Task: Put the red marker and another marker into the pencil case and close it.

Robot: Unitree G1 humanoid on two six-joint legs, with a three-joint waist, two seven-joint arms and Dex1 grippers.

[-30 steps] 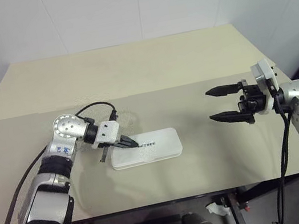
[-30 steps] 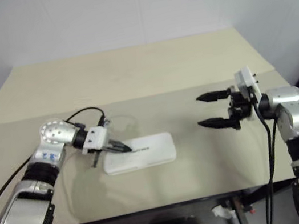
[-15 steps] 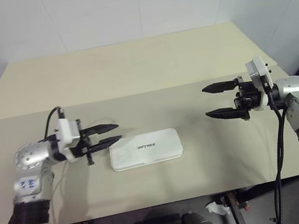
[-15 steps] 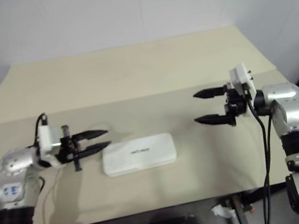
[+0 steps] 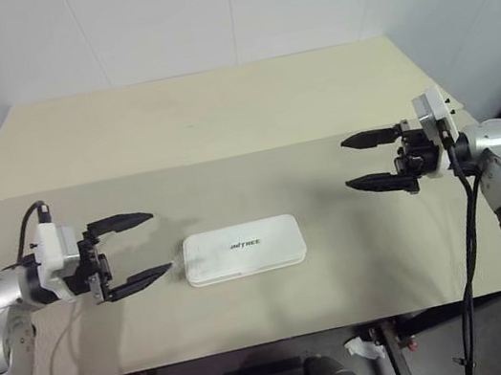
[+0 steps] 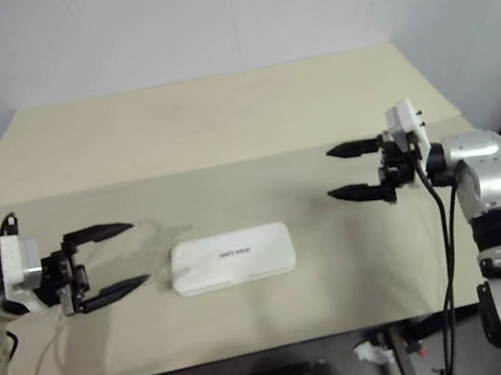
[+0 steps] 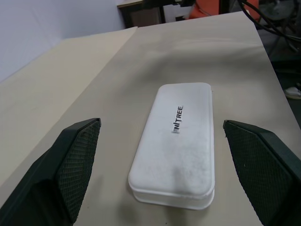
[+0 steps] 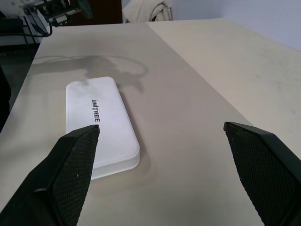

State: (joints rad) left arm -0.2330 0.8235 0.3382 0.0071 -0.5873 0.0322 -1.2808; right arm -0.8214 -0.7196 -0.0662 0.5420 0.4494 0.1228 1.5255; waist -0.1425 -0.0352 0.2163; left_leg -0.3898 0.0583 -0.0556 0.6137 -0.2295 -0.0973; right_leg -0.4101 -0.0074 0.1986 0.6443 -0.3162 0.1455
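The pencil case (image 5: 244, 249) lies shut, lid side up, at the middle of the worktop (image 5: 220, 125). With nothing left to pack, both arms should draw clear without nudging it. The left gripper (image 5: 131, 252) hangs just left of it, jaws wide and empty; the right gripper (image 5: 367, 161) hangs well to its right, jaws likewise wide.

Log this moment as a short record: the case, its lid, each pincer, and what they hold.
case: white hard plastic rectangular pencil case with rounded corners, lying flat on the beige table
lid: shut, dark lettering facing up
left pincer: open, empty, apart from the case's left end, pointing towards it
right pincer: open, empty, well off to the case's right, pointing towards the left
markers: none to be seen on the table
contact: neither pincer touches the case
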